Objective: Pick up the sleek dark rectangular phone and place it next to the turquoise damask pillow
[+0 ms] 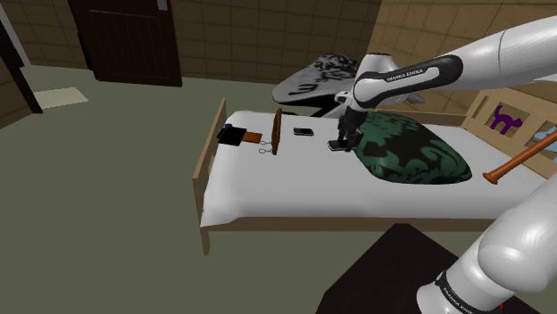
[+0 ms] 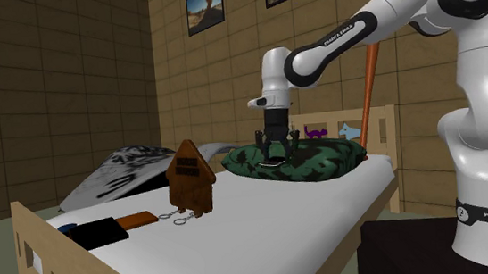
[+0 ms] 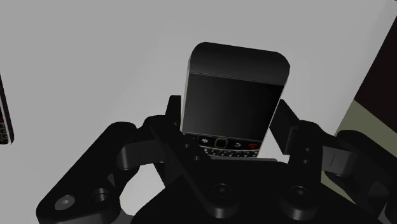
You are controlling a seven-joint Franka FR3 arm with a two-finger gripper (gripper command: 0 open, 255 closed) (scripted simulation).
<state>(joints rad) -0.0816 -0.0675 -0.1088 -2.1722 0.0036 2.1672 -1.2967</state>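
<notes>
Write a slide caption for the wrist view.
Wrist view: the gripper clasps a black keypad phone by its sides over the white bed.

The white arm (image 2: 342, 36) reads FRANKA EMIKA on its forearm and lower link.

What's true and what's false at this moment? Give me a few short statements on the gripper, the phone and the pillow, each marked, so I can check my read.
1. The gripper clasps a dark phone between its fingers. True.
2. The house-shaped wooden piece lies flat on the bed. False: it stands upright on the sheet.
3. The gripper is right beside the dark green patterned pillow. True.
4. The held phone is the only phone on the scene. False: a second dark phone lies on the sheet, between the wooden piece and the gripper.
</notes>
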